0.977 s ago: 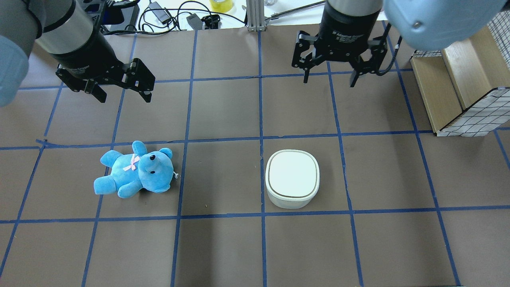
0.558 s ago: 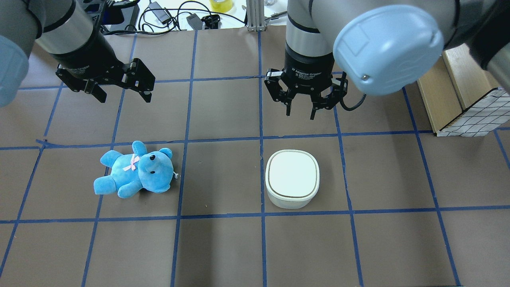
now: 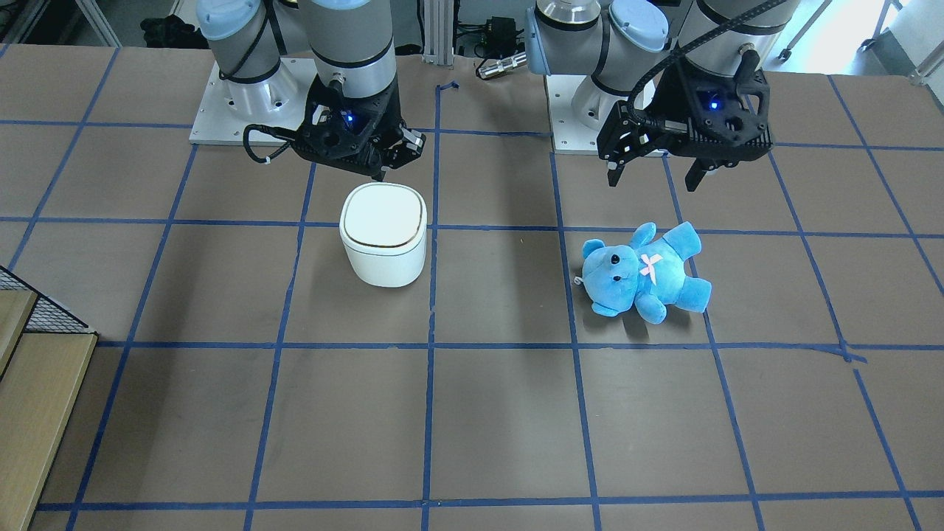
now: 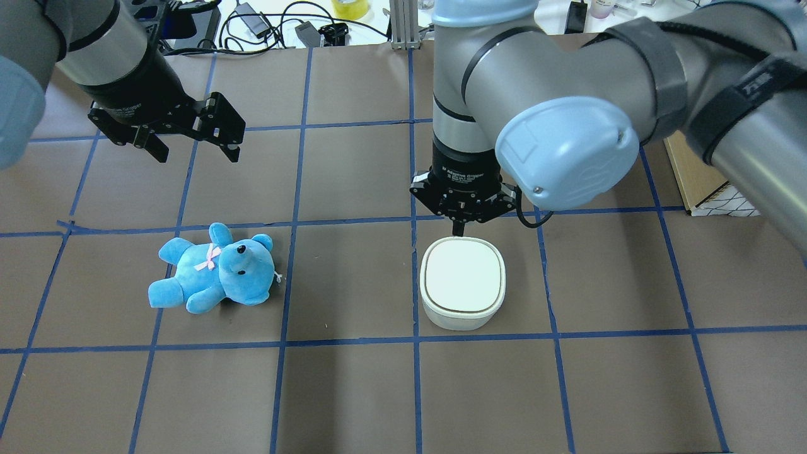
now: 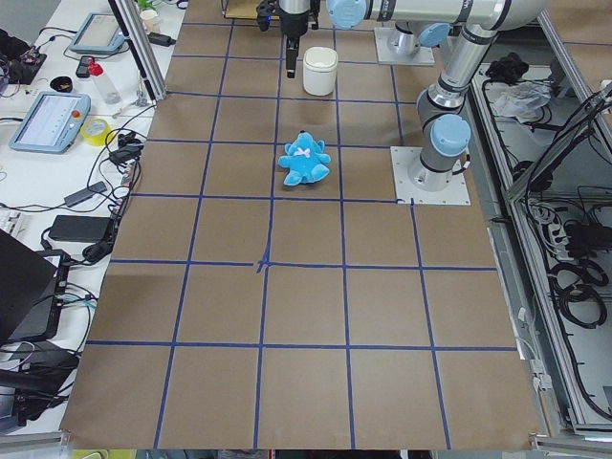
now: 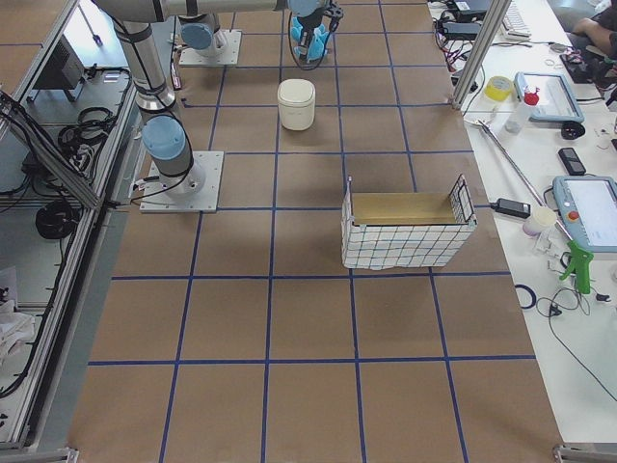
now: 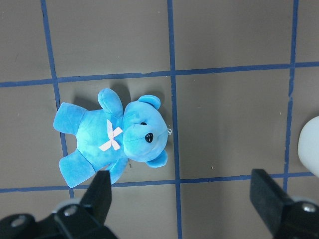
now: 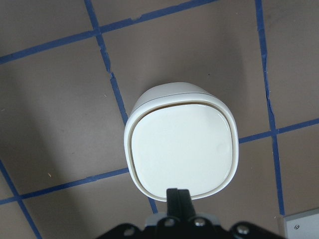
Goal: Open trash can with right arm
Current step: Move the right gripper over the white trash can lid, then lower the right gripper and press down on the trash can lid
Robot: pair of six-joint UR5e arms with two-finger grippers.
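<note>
The white trash can [image 4: 462, 280] stands on the brown table with its lid shut; it also shows in the front view [image 3: 383, 228] and the right wrist view [image 8: 182, 149]. My right gripper [image 4: 462, 231] is shut and empty, with its fingertips together at the lid's edge on the robot's side [image 3: 380, 175] [image 8: 178, 193]. I cannot tell whether they touch the lid. My left gripper [image 4: 195, 151] is open and empty, and hangs above the table away from the can [image 3: 653, 178] [image 7: 184, 199].
A blue teddy bear [image 4: 214, 268] lies on its back near the left gripper, also in the left wrist view [image 7: 114, 139]. A wire-and-wood basket [image 6: 405, 231] stands at the table's right side [image 4: 700, 170]. Blue tape lines grid the table.
My right gripper has moved from the table's back right to the can's lid edge and lowered. Its fingers have closed from open to shut. The left arm, bear and can have not moved.
</note>
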